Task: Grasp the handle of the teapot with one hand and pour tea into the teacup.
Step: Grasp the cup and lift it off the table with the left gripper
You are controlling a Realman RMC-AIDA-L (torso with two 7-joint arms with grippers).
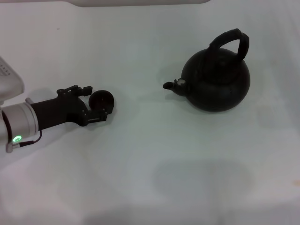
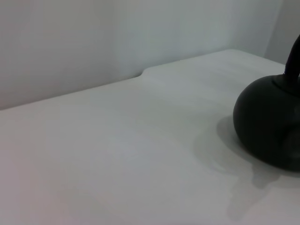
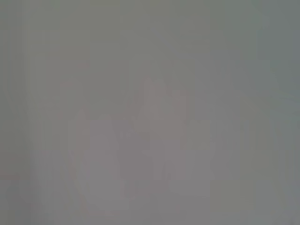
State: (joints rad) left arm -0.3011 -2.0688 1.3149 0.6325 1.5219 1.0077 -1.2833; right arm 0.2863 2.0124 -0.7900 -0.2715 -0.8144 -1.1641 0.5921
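The teapot sits on the white table, and I will place everything else from it. Its handle arches up over its top, and nothing is touching it. Its short spout points toward the left gripper.

That left gripper lies low on the table, well apart from the pot on the spout side. The tiny teacup sits right between its two fingers. The fingers are around the cup (I cannot tell if they press on it or just sit beside it, so I will not guess). The cup stands upright as far as I can see.

The left wrist view shows only the round side of the pot and bare table. The right wrist view shows only a grey blur, and the right gripper is not in any view.

I think the job is at its very start. The cup looks placed, but no hand has the handle yet. Next, a hand must come down over the pot's top, close around the arch, lift, then tip the spout over the cup. The cup is far from the spout, so the pot must travel.
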